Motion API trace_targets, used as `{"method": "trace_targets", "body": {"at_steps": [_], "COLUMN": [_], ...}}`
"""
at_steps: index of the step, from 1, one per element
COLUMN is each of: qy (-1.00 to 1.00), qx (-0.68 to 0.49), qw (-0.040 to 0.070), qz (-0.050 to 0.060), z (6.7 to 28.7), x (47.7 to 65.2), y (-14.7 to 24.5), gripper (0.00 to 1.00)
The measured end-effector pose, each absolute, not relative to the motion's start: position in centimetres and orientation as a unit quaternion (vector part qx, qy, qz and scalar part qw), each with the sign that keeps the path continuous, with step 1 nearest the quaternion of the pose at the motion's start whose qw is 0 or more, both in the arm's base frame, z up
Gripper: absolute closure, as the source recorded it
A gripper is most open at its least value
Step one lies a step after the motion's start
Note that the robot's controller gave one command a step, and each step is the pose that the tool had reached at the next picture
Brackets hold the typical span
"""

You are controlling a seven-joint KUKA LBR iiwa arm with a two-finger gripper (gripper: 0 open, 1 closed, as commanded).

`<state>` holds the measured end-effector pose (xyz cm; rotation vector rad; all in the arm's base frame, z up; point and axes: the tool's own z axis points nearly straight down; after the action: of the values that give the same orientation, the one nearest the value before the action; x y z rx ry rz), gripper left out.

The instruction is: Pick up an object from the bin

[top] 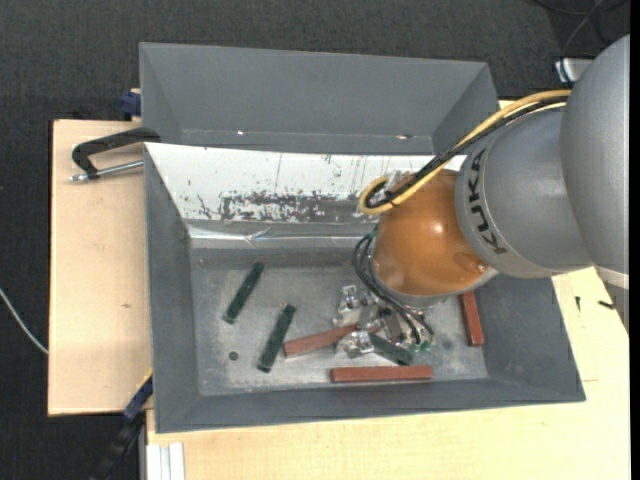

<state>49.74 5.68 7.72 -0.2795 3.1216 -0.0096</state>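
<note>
Hanging low at five o'clock in the grey bin (170,268), the jaws: apart or together, cannot tell.
A brown stick (312,343) seemingly beneath; two green sticks (243,291) at nine.

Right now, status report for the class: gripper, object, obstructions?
Gripper down near bin floor, right of centre. At right end of flat reddish-brown bar. Second reddish-brown bar close beside it.
</note>
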Motion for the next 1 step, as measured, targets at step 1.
{"method": "trace_targets", "body": {"at_steps": [1], "qy": [0.996], "qx": [-0.089], "qw": [0.003], "qz": [-0.003], "z": [7.87], "x": [49.67], "y": [5.69], "gripper": [1.00]}}
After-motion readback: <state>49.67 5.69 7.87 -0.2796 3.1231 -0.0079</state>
